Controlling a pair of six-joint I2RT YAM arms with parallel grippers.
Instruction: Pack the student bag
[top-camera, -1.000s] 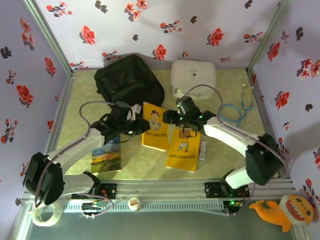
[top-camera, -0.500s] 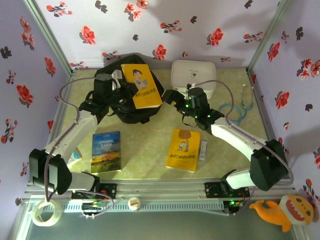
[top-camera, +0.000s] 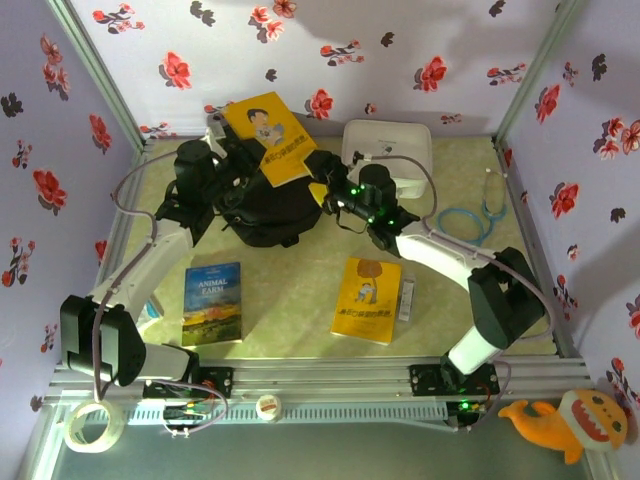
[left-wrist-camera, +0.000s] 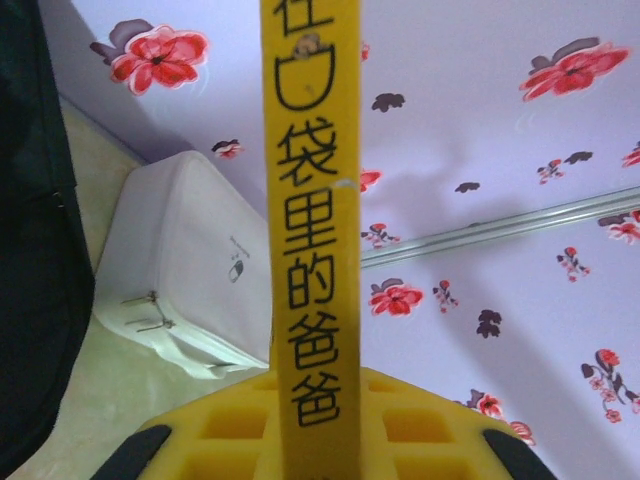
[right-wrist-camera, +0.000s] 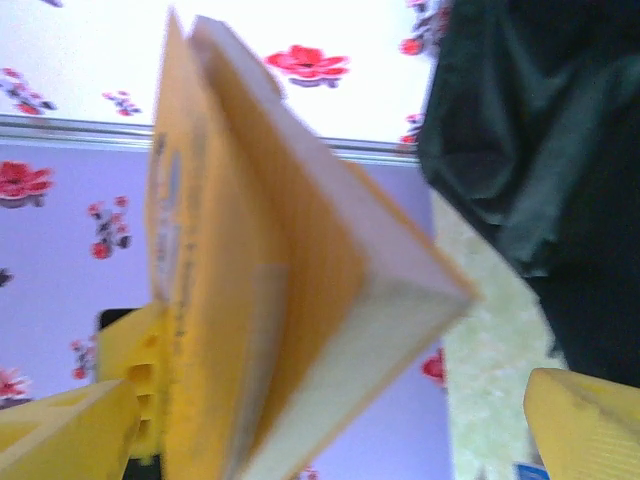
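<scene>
The student bag (top-camera: 265, 208), a black soft backpack, lies at the back of the table. My left gripper (top-camera: 237, 142) is shut on a yellow book (top-camera: 268, 135) and holds it tilted above the bag. In the left wrist view the book's spine (left-wrist-camera: 310, 250) with black characters rises from between my yellow fingers (left-wrist-camera: 220, 440), and the bag (left-wrist-camera: 30, 250) is at the left. My right gripper (top-camera: 322, 182) stands open at the book's lower right corner. In the right wrist view the book (right-wrist-camera: 280, 300) sits between the wide jaws, and the bag (right-wrist-camera: 540, 150) is at the upper right.
A white zip case (top-camera: 388, 150) stands right of the bag. A second yellow book (top-camera: 367, 300) and an Animal Farm book (top-camera: 212, 303) lie on the near table. A blue stethoscope (top-camera: 465, 222) lies at the right. Flowered walls enclose three sides.
My left gripper has lifted the yellow book from the table and carried it back over the bag. My right gripper opened wide and moved left to the book's corner.
</scene>
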